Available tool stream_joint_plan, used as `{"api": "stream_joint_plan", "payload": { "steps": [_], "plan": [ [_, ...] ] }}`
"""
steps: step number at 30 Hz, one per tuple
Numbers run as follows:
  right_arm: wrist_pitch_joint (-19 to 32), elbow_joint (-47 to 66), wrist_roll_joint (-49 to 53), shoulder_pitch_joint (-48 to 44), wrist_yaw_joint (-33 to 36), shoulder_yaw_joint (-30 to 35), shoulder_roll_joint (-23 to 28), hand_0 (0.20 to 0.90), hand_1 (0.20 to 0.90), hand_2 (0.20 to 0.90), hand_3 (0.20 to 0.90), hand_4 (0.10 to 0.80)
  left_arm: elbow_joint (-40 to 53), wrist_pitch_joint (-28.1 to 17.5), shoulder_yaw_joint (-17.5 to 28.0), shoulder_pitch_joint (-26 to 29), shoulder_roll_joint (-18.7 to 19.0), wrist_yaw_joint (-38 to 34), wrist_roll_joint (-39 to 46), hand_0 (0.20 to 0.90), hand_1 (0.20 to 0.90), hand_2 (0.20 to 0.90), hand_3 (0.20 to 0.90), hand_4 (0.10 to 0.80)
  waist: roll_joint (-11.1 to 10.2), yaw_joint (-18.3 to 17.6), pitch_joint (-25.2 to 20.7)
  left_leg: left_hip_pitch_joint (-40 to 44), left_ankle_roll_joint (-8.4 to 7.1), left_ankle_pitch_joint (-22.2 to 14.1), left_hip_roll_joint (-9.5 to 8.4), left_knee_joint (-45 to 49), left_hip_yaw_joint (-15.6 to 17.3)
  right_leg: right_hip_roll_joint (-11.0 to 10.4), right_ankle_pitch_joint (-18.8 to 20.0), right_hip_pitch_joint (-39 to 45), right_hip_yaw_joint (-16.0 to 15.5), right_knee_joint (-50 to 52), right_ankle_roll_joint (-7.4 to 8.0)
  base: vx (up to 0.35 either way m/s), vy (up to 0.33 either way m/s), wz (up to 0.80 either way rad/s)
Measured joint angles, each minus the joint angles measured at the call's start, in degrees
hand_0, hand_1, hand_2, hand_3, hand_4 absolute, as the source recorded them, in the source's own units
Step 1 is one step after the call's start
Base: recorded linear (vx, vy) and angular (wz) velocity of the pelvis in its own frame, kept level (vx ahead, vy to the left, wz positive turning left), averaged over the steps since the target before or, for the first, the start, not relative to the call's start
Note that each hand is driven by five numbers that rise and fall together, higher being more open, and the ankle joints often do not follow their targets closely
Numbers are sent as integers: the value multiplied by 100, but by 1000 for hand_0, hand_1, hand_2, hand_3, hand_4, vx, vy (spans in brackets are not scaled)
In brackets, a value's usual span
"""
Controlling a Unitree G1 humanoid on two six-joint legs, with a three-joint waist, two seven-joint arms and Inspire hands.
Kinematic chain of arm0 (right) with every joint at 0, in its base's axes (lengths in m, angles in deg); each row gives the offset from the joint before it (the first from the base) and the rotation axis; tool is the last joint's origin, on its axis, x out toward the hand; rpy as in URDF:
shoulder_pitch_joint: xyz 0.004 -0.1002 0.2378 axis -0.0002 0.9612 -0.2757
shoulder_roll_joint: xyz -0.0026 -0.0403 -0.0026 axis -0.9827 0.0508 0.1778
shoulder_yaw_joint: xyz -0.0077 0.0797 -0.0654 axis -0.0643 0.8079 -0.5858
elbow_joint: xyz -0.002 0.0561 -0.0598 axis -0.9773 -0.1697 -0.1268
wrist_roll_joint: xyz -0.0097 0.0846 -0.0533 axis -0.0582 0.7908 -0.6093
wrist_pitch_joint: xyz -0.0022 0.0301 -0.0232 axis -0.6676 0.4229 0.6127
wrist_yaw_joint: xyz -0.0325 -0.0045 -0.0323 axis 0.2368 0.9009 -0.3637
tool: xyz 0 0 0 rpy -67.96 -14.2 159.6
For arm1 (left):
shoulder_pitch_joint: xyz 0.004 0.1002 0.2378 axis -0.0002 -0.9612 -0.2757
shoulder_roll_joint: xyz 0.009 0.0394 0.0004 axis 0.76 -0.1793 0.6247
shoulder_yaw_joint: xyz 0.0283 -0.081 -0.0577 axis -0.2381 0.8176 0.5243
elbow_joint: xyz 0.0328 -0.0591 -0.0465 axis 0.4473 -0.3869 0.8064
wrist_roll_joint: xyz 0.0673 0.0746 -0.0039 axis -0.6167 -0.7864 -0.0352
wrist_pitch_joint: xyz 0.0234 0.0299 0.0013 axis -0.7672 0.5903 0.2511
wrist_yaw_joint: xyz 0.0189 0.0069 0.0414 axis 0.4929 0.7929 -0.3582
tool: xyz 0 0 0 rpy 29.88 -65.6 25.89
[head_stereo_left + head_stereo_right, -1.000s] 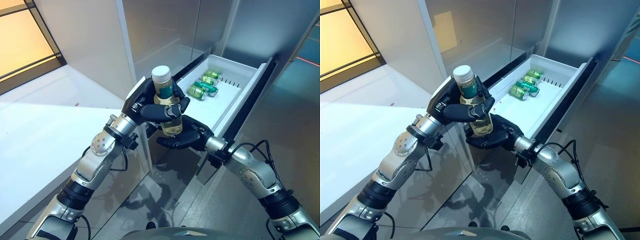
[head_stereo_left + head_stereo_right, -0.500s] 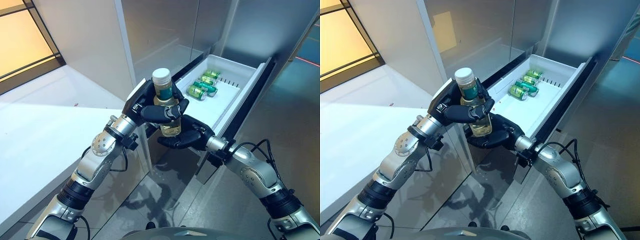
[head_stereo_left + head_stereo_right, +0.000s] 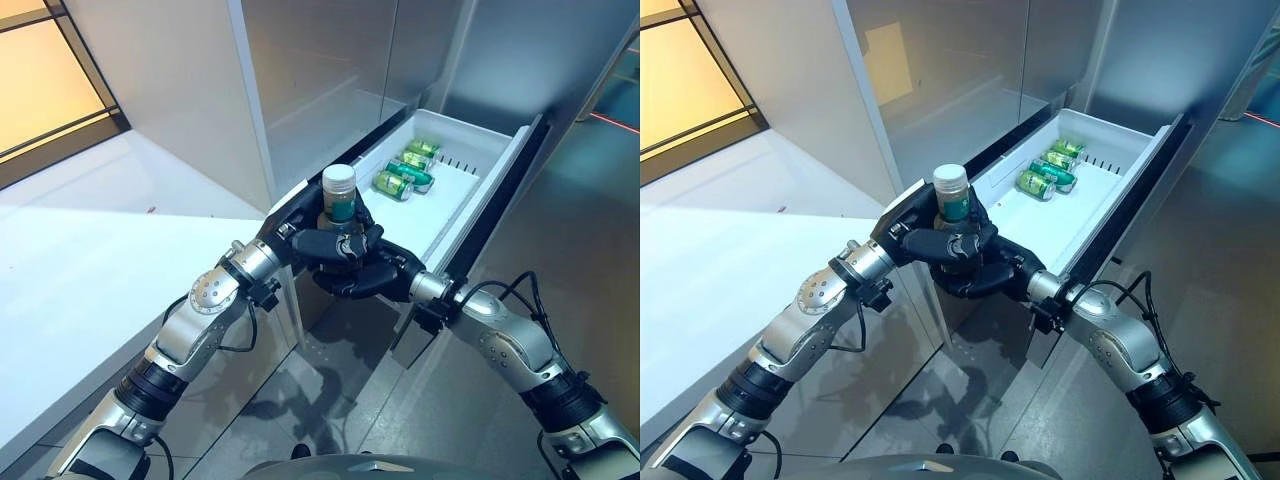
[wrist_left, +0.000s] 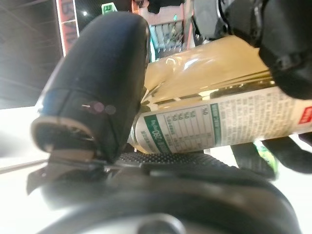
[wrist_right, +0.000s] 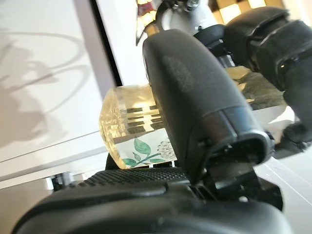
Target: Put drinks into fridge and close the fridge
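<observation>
A white counter [image 3: 90, 260] fills the left of the scene, with a warm-lit window strip at the far left and a grey polished floor [image 3: 590, 250] on the right. Ahead stands the fridge [image 3: 330, 70], steel-fronted, and from it a white drawer [image 3: 455, 200] is pulled out toward the near right. Four green cans [image 3: 405, 170] lie on their sides at the drawer's far end, close together. The bottle [image 3: 339, 195] stands upright, long axis vertical, white cap up, at the drawer's near left corner, held between both hands. The left hand [image 3: 330, 243] comes in from the left with fingers curled round the bottle's middle; the right hand [image 3: 375, 280] comes from the right, lower down, its fingers wrapped under and about the lower body. In the eye views only the cap and green neck band rise clear of the dark fingers. The left wrist view shows the printed white and green label [image 4: 209, 129] and pale yellow liquid beyond the thumb; the right wrist view shows the faceted clear base [image 5: 131, 129] with a leaf motif, pressed against the palm behind the thumb.
</observation>
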Motion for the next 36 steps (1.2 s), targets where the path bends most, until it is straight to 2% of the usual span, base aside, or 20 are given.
{"api": "stream_joint_plan", "payload": {
  "steps": [1, 10, 12, 13, 16, 20, 23, 27, 30, 36],
  "plan": [
    [-4, 0, 0, 0, 0, -1, -6, 300, 300, 300, 200, 100, 0, 3, -9, 0, 7, 2, 44, 300, 300, 300, 200, 100, -7, -1, 4, 0, 0, 0, 2, 0, 2, 2, 2, 1, 0, 0, -2, 0, 0, 0],
    [-8, 1, 0, -1, 3, -9, -17, 300, 300, 300, 200, 100, 1, -41, -82, 0, -1, -87, 184, 300, 300, 300, 200, 100, -14, -3, 8, 6, -2, -1, 8, 0, 32, 8, 5, -1, 21, 0, -5, 0, 0, 0],
    [-5, 1, -5, -2, 24, -8, -16, 300, 300, 300, 200, 100, 1, -108, -135, -1, 5, -167, 170, 472, 472, 472, 400, 300, -18, -2, 11, 6, -2, -1, 9, 0, 32, 8, 5, -1, 21, 0, -5, 0, 0, 0],
    [15, 7, -56, -2, 42, -7, -17, 300, 300, 300, 200, 100, 1, -147, -160, -5, 6, -220, 161, 900, 900, 900, 900, 800, -25, -2, 15, 6, -2, -2, 9, 0, 32, 8, 5, -1, 21, 0, -5, 0, 0, 0],
    [193, 77, -422, -4, 131, -7, -41, 300, 300, 300, 200, 100, 1, -328, -191, -9, -27, -316, 53, 900, 900, 900, 900, 800, -54, 1, 32, 6, -2, -2, 11, 0, 32, 10, 8, -1, 21, 0, -9, 0, 0, 0],
    [464, 165, -1012, -79, 599, 55, -69, 300, 300, 300, 200, 100, 3, -753, -159, -8, -292, -565, 59, 900, 900, 900, 900, 800, -99, 13, 60, 4, -2, -2, 11, 0, 32, 12, 11, -3, 20, 0, -12, 0, 0, 0],
    [644, 164, -1915, -358, 927, 60, -19, 300, 300, 300, 200, 100, 15, -812, -11, -7, -583, -670, 101, 900, 900, 900, 900, 800, -128, 8, 77, -1, -2, -2, 13, 1, 29, 14, 12, -7, 21, 0, -13, 0, 0, 0],
    [717, 102, -2245, -603, 1370, 204, -2, 300, 300, 300, 200, 100, 65, -848, 190, -6, -926, -668, 542, 900, 900, 900, 900, 800, -135, 30, 81, -14, -3, -2, 14, 1, -17, 18, 12, -7, -7, 0, -13, 2, -2, 3],
    [717, -327, -2342, -858, 1789, 356, 3, 300, 300, 300, 200, 100, 97, -768, 236, -5, -1109, -582, 944, 900, 900, 900, 900, 800, -139, 119, 84, -17, -3, -1, 15, 1, -23, 19, 12, -4, -25, 0, -13, 12, -4, 3],
    [830, -956, -2447, -930, 2255, 358, 37, 300, 300, 300, 200, 100, 29, -132, 317, -129, -1349, -532, 2146, 900, 900, 900, 900, 800, -148, 227, 107, -33, -3, -1, 14, 0, -98, 20, 10, 10, -106, 0, -12, 19, -5, 5]
  ]
}}
